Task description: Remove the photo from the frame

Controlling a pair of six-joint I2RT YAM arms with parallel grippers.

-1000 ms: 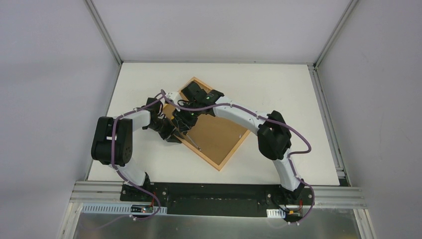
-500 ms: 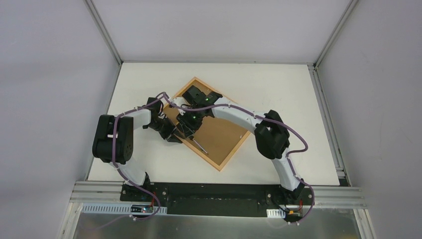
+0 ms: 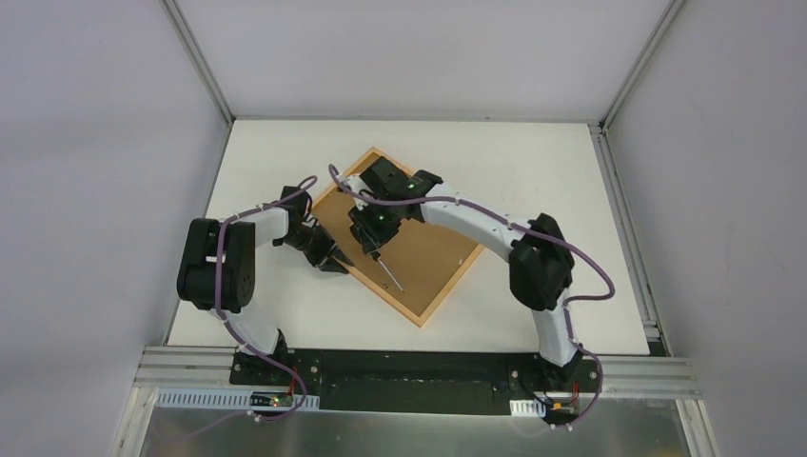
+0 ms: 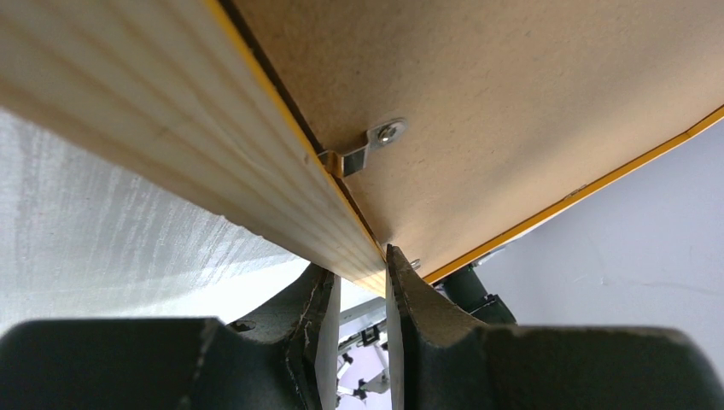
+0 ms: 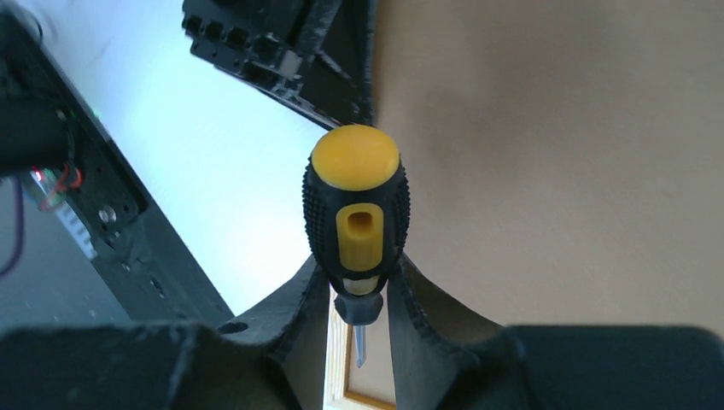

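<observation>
Because the frame [image 3: 449, 288] lies back-up on the worktop [image 3: 533, 181]: I cannot see the photo. I judge it sits under the brown backing board [image 3: 419, 257], inside the frame's rim.
Left pincer [image 4: 363, 269]: closed on the frame's left rim, with the pale wood edge between my fingers.
Right pincer [image 5: 359, 273]: clamped on the black-and-yellow screwdriver [image 5: 356, 213], above the backing board and just inside the frame's left rim.
Blade axis: slanting roughly along that rim, tip toward the frame's near corner. I cannot tell whether the tip touches the board.
Metal tab [image 4: 376, 141]: fastened to the board, its end bent against the frame's left rim, beyond my left fingertips.
Turning relation: the tab lies rimward of the blade, but the tip is travelling away from the left rim.
Nearer arm: the left is closest to the tab but occupied with holding the frame; the right carries the tool.
</observation>
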